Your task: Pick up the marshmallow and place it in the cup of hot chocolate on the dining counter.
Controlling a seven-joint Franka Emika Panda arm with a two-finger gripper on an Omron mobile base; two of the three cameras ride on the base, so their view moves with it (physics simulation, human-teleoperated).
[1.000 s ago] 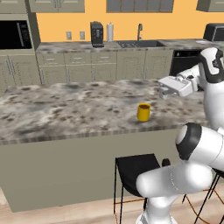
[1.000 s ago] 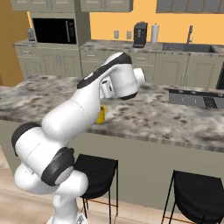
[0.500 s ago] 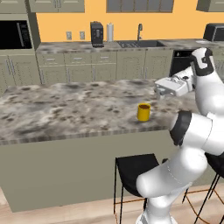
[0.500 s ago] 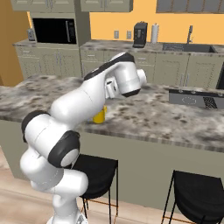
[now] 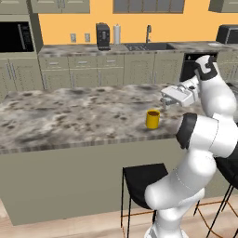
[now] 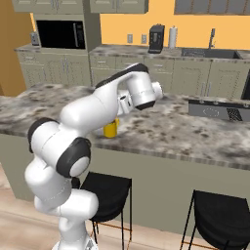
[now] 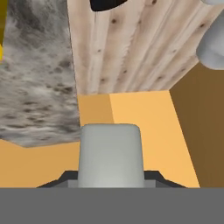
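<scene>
The yellow cup of hot chocolate (image 5: 152, 119) stands near the front edge of the speckled dining counter (image 5: 69, 116). My gripper (image 5: 165, 100) hovers just above and to the right of the cup, with the hand held level and pointing left. In the hand view a pale, whitish block, the marshmallow (image 7: 110, 151), sits between my fingertips, and the gripper (image 7: 110, 176) is shut on it. In the right base view the cup (image 6: 111, 129) peeks out from behind my forearm. A yellow sliver of the cup (image 7: 1, 51) shows at the left edge of the hand view, beside the counter (image 7: 35, 87).
Black stools (image 5: 142, 179) (image 6: 217, 215) stand at the counter's near side. A dark inset cooktop (image 6: 217, 111) lies on the counter's right end. Wall counters with a coffee machine (image 5: 102, 36), a sink and a microwave (image 6: 61, 34) run along the back.
My hand has moved left and a little down, closer to the cup, while the elbow swung in. The gripper stays shut on the marshmallow. The cup has not moved.
</scene>
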